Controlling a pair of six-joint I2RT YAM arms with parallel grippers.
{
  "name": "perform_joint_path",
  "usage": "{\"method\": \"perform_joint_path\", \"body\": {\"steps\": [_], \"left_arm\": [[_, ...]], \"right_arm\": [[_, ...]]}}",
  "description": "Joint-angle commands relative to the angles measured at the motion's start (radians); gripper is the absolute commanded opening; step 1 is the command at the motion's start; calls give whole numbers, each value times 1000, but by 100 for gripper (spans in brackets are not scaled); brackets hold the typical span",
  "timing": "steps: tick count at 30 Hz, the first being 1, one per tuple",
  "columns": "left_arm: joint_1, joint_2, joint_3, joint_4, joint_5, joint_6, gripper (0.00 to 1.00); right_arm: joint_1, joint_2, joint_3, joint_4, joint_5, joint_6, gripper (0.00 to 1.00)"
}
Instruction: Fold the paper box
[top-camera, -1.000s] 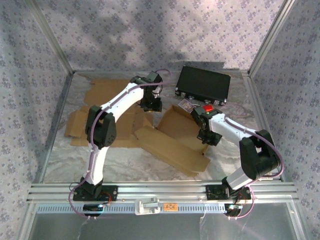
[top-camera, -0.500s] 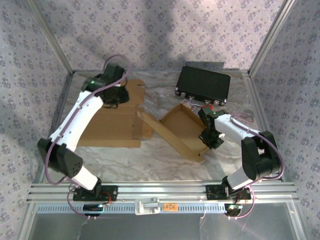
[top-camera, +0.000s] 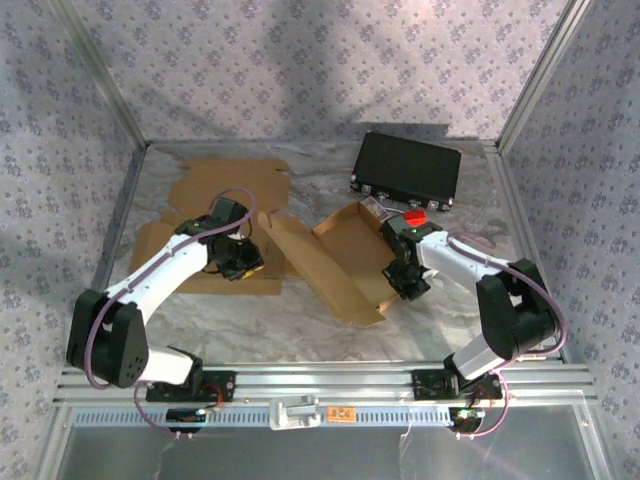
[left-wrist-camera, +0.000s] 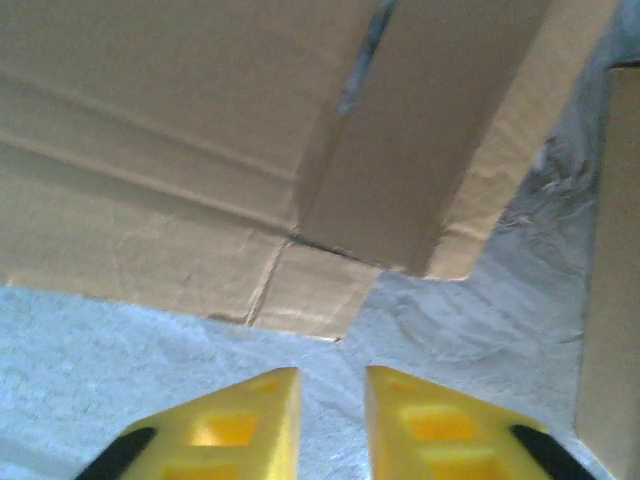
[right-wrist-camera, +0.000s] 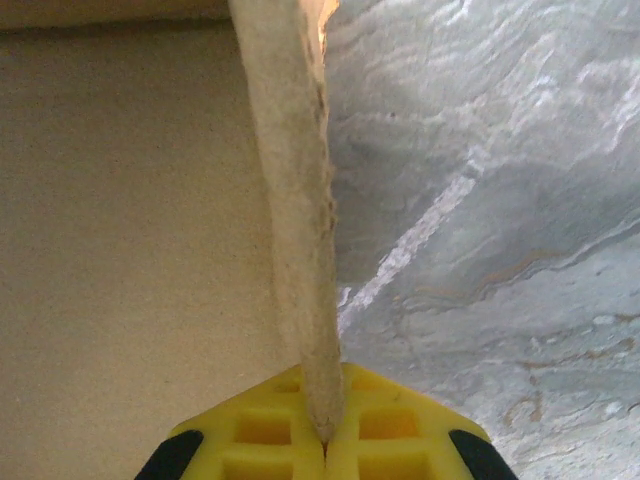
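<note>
Pinching the paper box (top-camera: 350, 248) by its wall at centre frame, we had the right gripper (right-wrist-camera: 325, 440) clamped; left gripper (left-wrist-camera: 332, 420) hovered narrowly parted, empty, above flat cardboard (left-wrist-camera: 180, 150).

Paper box (right-wrist-camera: 100, 250) cropped (left edge).

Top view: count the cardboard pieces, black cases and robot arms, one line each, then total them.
Cardboard pieces: 2, the flat sheet and the half-folded box
Black case: 1
Robot arms: 2, the left arm and the right arm
Total: 5
</note>
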Motion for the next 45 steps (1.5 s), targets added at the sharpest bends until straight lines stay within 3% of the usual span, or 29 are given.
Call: {"method": "perform_joint_path", "body": {"steps": [1,4,11,14,19,21,27,29,33,36,40,45], "left_arm": [[24,-66,60,47,17,-32,30],[56,-85,48,49,54,-68,30],[90,-77,-114,179,230,-229,19],[60,-49,-144,345,298,-296,17],[-1,22,-45,389,286,-301,17],[-6,46,-19,393,282,-300,17],[-8,98,47,386,285,-282,17],[-12,116,65,383,286,-278,17],[-22,145,100,377,277,-269,17],[-28,159,125,372,271,-261,17],[-36,169,157,365,265,-251,17],[-49,185,216,333,258,-232,18]], "right_arm": [[14,50,-19,0,-115,65,0],[28,56,-25,22,-136,96,0],[68,89,-2,54,-208,161,0],[85,100,2,68,-245,194,0],[132,121,33,98,-314,254,0],[150,126,58,97,-330,262,7],[152,84,125,46,-309,216,47],[136,59,177,-5,-270,141,55],[115,20,330,-84,-162,-76,61],[118,4,433,-82,-96,-326,63],[130,-26,527,-12,-143,-644,60],[148,-53,641,12,-243,-868,64]]}}
